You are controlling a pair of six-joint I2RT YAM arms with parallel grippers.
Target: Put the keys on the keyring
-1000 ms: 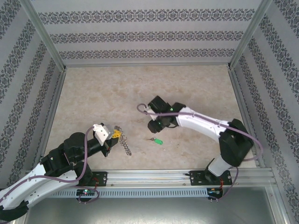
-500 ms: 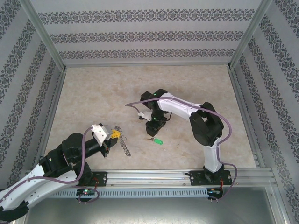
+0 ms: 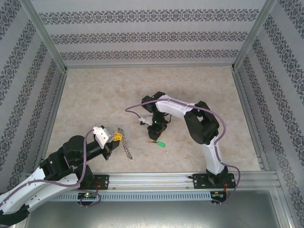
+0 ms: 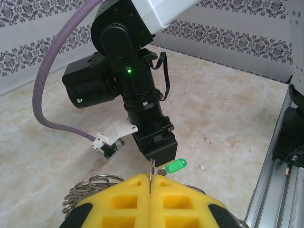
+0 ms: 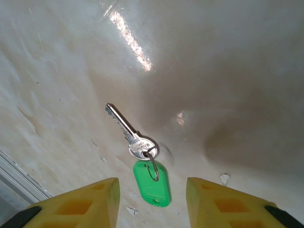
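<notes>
The keys (image 5: 134, 140) are one silver key on a small split ring with a green tag (image 5: 152, 184), lying flat on the table (image 3: 95, 104). My right gripper (image 5: 151, 202) hangs open just above it, pointing down, a yellow finger on each side of the tag and nothing between them. In the top view the right gripper (image 3: 153, 136) stands over the keys (image 3: 158, 142). My left gripper (image 3: 116, 137) is shut on the keyring (image 3: 126, 147), whose wire loops trail down onto the table. The left wrist view has the keyring (image 4: 150, 172) edge-on between the shut yellow fingers (image 4: 123, 199).
The work area is a marbled table walled by patterned panels and metal posts. An aluminium rail (image 3: 161, 180) carrying both arm bases runs along the near edge. The right arm's folded elbow (image 3: 202, 126) rises right of the keys.
The right arm has lowered its gripper to just above the keys. The left arm and the keyring have not moved.
</notes>
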